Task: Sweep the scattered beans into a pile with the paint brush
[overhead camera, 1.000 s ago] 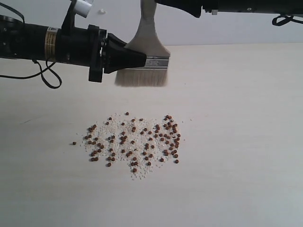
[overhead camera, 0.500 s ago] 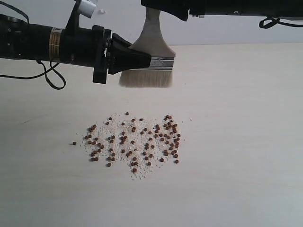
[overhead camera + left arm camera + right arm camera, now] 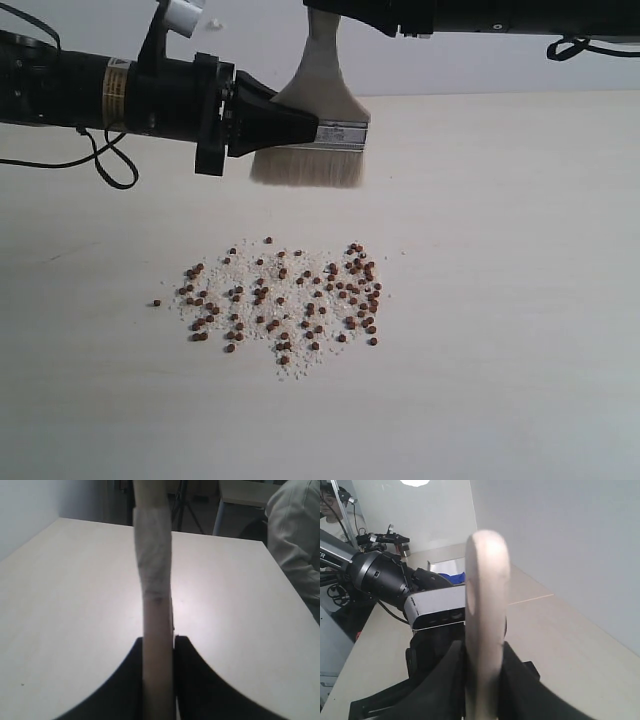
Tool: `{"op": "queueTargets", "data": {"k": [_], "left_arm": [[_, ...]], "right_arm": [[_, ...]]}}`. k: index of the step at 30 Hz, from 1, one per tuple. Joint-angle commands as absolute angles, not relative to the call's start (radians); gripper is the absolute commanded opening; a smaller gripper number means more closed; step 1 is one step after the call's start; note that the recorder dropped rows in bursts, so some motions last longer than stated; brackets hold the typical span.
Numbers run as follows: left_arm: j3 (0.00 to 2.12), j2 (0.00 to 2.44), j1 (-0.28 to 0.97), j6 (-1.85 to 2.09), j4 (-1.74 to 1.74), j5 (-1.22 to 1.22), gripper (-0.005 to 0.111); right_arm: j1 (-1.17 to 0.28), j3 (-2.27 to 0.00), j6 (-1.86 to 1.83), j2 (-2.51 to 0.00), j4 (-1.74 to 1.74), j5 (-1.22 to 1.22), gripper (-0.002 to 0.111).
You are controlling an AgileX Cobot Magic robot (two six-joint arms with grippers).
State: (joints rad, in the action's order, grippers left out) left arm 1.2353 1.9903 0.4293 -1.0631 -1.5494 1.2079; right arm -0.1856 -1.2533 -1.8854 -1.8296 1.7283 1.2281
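Though blurry, beans [image 3: 283, 297] on table [image 3: 500, 300], prob. wall [image 3: 500, 70]

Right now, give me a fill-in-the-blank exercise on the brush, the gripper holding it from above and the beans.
1. The paint brush hangs with its bristles pointing ____.
2. Its bristles are ____ the table, not touching it.
3. The right gripper is shut on the brush's wooden ____.
4. No bristle touches the tiny reddish-brown ____ scattered on the table nearer the camera.

Missing words: down; above; handle; beans
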Motion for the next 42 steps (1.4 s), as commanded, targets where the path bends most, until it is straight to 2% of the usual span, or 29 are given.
{"op": "queueTargets", "data": {"k": [1, 2, 3, 4, 5, 7, 8, 9, 10, 12, 14, 15, 18, 22, 27, 32, 35, 39, 42], "left_arm": [[1.244, 1.97, 0.432, -1.06, -1.487, 1.221, 0.001], [1.244, 1.972, 0.432, -1.058, -1.468, 1.221, 0.003], [1.244, 1.972, 0.43, -1.058, -1.413, 1.205, 0.015], [1.244, 1.972, 0.429, -1.053, -1.392, 1.195, 0.022], [1.244, 1.972, 0.429, -1.037, -1.352, 1.175, 0.045], [1.244, 1.968, 0.429, -1.007, -1.341, 1.159, 0.072], [1.244, 1.966, 0.428, -1.002, -1.341, 1.147, 0.083], [1.244, 1.956, 0.421, -0.997, -1.341, 1.12, 0.088], [1.244, 1.949, 0.412, -0.998, -1.35, 1.111, 0.086], [1.244, 1.927, 0.373, -1.01, -1.37, 1.108, 0.069], [1.244, 1.897, 0.309, -1.119, -1.426, 1.104, 0.012], [1.244, 1.891, 0.294, -1.152, -1.455, 1.104, 0.001], [1.205, 1.852, 0.27, -1.16, -1.472, 1.034, 0.0], [1.057, 1.732, 0.27, -1.083, -1.335, 0.722, 0.0], [0.778, 1.491, 0.27, -0.73, -0.925, 0.596, 0.0], [0.443, 1.167, 0.27, -0.333, -0.355, 0.598, 0.0], [0.232, 0.891, 0.27, -0.14, -0.058, 0.616, 0.0], [0.134, 0.657, 0.27, -0.125, -0.034, 0.573, 0.0], [0.104, 0.409, 0.256, 0.045, 0.096, 0.315, 0.0]], "right_arm": [[-0.187, -1.255, -1.882, -1.826, 1.744, 1.221, 0.0], [-0.187, -1.255, -1.882, -1.826, 1.744, 1.221, 0.0], [-0.187, -1.255, -1.882, -1.819, 1.744, 1.221, 0.0], [-0.187, -1.255, -1.882, -1.814, 1.744, 1.192, 0.0], [-0.187, -1.255, -1.882, -1.8, 1.744, 1.1, 0.0], [-0.187, -1.255, -1.882, -1.78, 1.744, 0.983, 0.0], [-0.187, -1.255, -1.887, -1.77, 1.744, 0.931, 0.0], [-0.187, -1.255, -1.889, -1.752, 1.744, 0.801, 0.0], [-0.187, -1.255, -1.891, -1.737, 1.744, 0.71, 0.0], [-0.187, -1.255, -1.881, -1.706, 1.709, 0.495, 0.0], [-0.187, -1.232, -1.84, -1.685, 1.617, 0.31, 0.0], [-0.187, -1.228, -1.828, -1.683, 1.619, 0.275, 0.0], [-0.204, -1.221, -1.826, -1.683, 1.619, 0.213, 0.0], [-0.297, -1.212, -1.874, -1.679, 1.612, -0.047, 0.0], [-0.419, -1.212, -1.953, -1.679, 1.599, -0.249, 0.0], [-0.484, -1.18, -1.951, -1.659, 1.574, -0.39, 0.0], [-0.505, -1.076, -1.746, -1.601, 1.401, -0.388, 0.0], [-0.512, -0.975, -1.509, -1.529, 1.266, -0.367, 0.0], [-0.512, -0.868, -1.484, -1.455, 1.254, -0.323, 0.0]]}}
